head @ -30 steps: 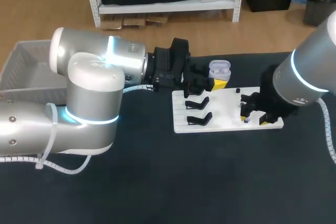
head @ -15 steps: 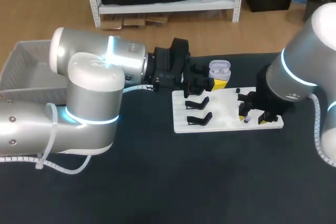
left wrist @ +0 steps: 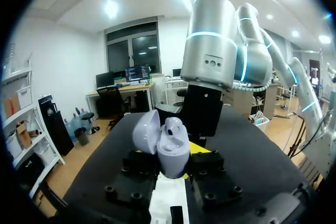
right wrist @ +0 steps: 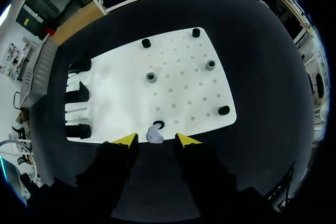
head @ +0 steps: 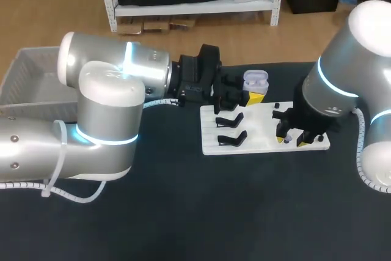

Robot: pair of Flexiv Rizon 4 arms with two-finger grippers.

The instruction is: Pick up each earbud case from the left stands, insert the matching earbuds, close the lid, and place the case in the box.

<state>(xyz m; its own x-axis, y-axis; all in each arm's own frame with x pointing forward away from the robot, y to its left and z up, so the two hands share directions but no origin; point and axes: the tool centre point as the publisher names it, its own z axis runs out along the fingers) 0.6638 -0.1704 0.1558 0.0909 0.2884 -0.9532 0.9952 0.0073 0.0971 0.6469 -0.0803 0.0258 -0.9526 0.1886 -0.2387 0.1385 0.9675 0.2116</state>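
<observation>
Closing off-centre is the likeliest slip, in my judgement. The small pale earbud (right wrist: 154, 135) is rounded and sits at the edge of the white board (right wrist: 173, 72) nearest the right gripper (right wrist: 155, 141). If one finger meets it first, it could tip out of its seat or skid off onto the dark tabletop (head: 183, 212). A grip too near its top could also let it twist, leaving it badly turned for the case.

That gripper is open. Its yellow tips stand narrowly apart on either side of the earbud, touching neither side, and the bud does not look quite centred between them. The left gripper (left wrist: 170, 167) is clamped on the earbud case (left wrist: 172, 150), lid open and raised. It holds the case above the far side of the board, well apart from the earbud.
</observation>
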